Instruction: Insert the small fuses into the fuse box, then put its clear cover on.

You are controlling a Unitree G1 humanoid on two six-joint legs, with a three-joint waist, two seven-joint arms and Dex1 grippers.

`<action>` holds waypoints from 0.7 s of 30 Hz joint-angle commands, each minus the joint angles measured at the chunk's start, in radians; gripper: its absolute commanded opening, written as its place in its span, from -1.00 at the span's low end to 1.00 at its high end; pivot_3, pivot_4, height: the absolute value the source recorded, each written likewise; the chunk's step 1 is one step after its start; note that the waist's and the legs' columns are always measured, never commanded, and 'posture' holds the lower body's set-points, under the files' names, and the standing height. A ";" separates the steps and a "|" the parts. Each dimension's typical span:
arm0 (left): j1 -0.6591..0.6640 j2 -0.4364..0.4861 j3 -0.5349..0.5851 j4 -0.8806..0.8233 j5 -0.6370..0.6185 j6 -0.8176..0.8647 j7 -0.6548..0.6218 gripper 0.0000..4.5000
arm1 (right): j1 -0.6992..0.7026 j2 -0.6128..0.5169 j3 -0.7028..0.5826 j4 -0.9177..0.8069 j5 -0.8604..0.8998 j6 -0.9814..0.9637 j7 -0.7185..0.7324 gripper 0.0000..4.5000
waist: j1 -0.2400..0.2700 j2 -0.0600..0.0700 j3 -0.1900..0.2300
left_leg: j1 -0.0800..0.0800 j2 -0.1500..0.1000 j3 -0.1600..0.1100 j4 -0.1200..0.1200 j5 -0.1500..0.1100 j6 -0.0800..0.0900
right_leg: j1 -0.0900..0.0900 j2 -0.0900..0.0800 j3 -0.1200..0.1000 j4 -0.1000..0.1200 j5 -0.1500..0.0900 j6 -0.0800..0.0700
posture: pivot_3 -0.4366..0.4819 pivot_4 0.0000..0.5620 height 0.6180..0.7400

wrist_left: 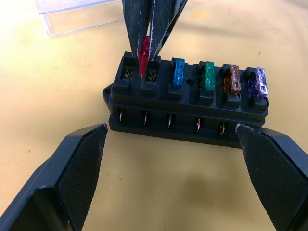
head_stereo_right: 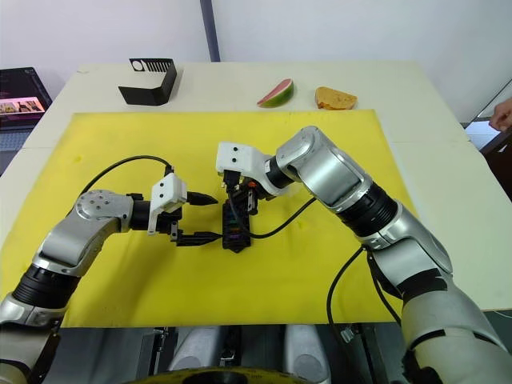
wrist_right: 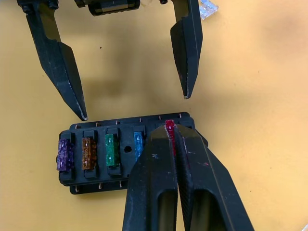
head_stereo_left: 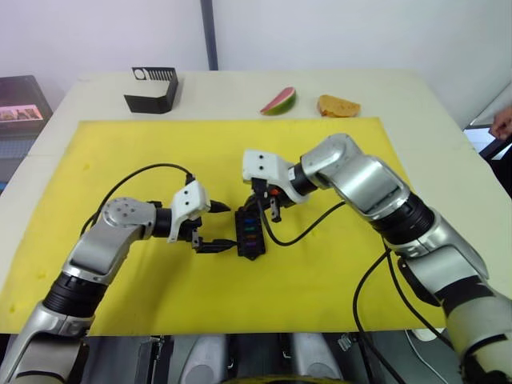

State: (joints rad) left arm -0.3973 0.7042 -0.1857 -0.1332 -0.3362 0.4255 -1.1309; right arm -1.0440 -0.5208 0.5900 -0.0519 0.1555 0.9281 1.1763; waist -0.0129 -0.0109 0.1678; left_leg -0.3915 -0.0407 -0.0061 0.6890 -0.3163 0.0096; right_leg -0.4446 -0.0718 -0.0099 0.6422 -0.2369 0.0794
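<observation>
Fuse box [wrist_left: 187, 103] sat mid-frame on the yellow mat; your right gripper [wrist_right: 171, 139] pinched the red fuse [wrist_left: 144, 55] tight, lowering it toward the slot next to the blue fuse. Your left gripper [wrist_left: 173, 168] waited wide open beside it, empty, likely ready to steady. Clear cover [wrist_left: 79, 14] lay behind.

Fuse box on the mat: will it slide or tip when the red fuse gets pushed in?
Probably light: the fuse box is a small plastic block lying free on the yellow mat. Tipping looks unlikely, since it sits low and flat. It might slide: the open left gripper flanks it without touching, while the right gripper presses the red fuse down.
</observation>
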 commanded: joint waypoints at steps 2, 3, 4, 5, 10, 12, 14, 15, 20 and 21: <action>0.000 0.004 0.011 -0.042 -0.002 -0.009 -0.002 1.00 | -0.032 -0.010 -0.023 -0.039 0.014 0.000 0.018 -0.99 | 0.000 0.000 0.000 | 0.000 0.000 0.000 0.000 0.000 0.000 | 0.000 0.000 0.000 0.000 0.000 0.000 | -0.05 -0.47 1.00; 0.000 0.004 0.012 -0.042 -0.002 -0.009 -0.002 1.00 | -0.031 -0.012 -0.021 -0.041 0.015 0.000 0.020 -0.99 | 0.000 0.000 0.000 | 0.000 0.000 0.000 0.000 0.000 0.000 | 0.000 0.000 0.000 0.000 0.000 0.000 | -0.05 -0.47 1.00; 0.000 0.004 0.012 -0.042 -0.002 -0.009 -0.002 1.00 | -0.030 -0.013 -0.020 -0.043 0.015 0.000 0.021 -0.99 | 0.000 0.000 0.000 | 0.000 0.000 0.000 0.000 0.000 0.000 | 0.000 0.000 0.000 0.000 0.000 0.000 | -0.05 -0.47 1.00; 0.000 0.004 0.012 -0.042 -0.002 -0.009 -0.002 1.00 | -0.030 -0.014 -0.020 -0.043 0.015 0.001 0.022 -0.99 | 0.000 0.000 0.000 | 0.000 0.000 0.000 0.000 0.000 0.000 | 0.000 0.000 0.000 0.000 0.000 0.000 | -0.05 -0.47 1.00; -0.001 0.004 0.012 -0.042 -0.002 -0.008 -0.001 1.00 | -0.023 -0.013 -0.016 -0.040 0.009 -0.006 0.021 -0.99 | 0.000 0.000 0.000 | 0.000 0.000 0.000 0.000 0.000 0.000 | 0.000 0.000 0.000 0.000 0.000 0.000 | -0.05 -0.47 1.00; 0.000 0.004 0.013 -0.043 -0.003 -0.007 0.000 1.00 | -0.019 -0.013 -0.010 -0.035 0.002 -0.016 0.017 -0.99 | 0.000 0.000 0.000 | 0.000 0.000 0.000 0.000 0.000 0.000 | 0.000 0.000 0.000 0.000 0.000 0.000 | -0.05 -0.47 1.00; -0.003 0.004 0.014 -0.041 -0.003 -0.006 -0.001 1.00 | -0.019 -0.012 -0.006 -0.028 -0.004 -0.026 0.016 -0.99 | 0.000 0.000 0.000 | 0.000 0.000 0.000 0.000 0.000 0.000 | 0.000 0.000 0.000 0.000 0.000 0.000 | -0.05 -0.47 1.00; -0.002 0.004 0.014 -0.041 -0.003 -0.006 -0.001 1.00 | -0.018 -0.013 -0.004 -0.026 -0.007 -0.029 0.016 -0.99 | 0.000 0.000 0.000 | 0.000 0.000 0.000 0.000 0.000 0.000 | 0.000 0.000 0.000 0.000 0.000 0.000 | -0.05 -0.47 1.00; -0.002 0.005 0.016 -0.043 -0.004 -0.004 0.001 1.00 | -0.014 -0.011 0.001 -0.018 -0.011 -0.036 0.020 -0.99 | 0.000 0.000 0.000 | 0.000 0.000 0.000 0.000 0.000 0.000 | 0.000 0.000 0.000 0.000 0.000 0.000 | -0.05 -0.47 1.00; -0.003 0.004 0.016 -0.043 -0.004 -0.005 0.001 1.00 | -0.012 -0.010 0.003 -0.015 -0.012 -0.037 0.020 -0.99 | 0.000 0.000 0.000 | 0.000 0.000 0.000 0.000 0.000 0.000 | 0.000 0.000 0.000 0.000 0.000 0.000 | -0.05 -0.47 1.00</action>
State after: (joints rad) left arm -0.3968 0.7042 -0.1857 -0.1340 -0.3362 0.4256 -1.1303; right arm -1.0437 -0.5295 0.6025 -0.0541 0.1478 0.9062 1.1923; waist -0.0130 -0.0109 0.1678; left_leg -0.3915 -0.0407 -0.0061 0.6889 -0.3164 0.0096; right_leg -0.4446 -0.0718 -0.0099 0.6421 -0.2369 0.0794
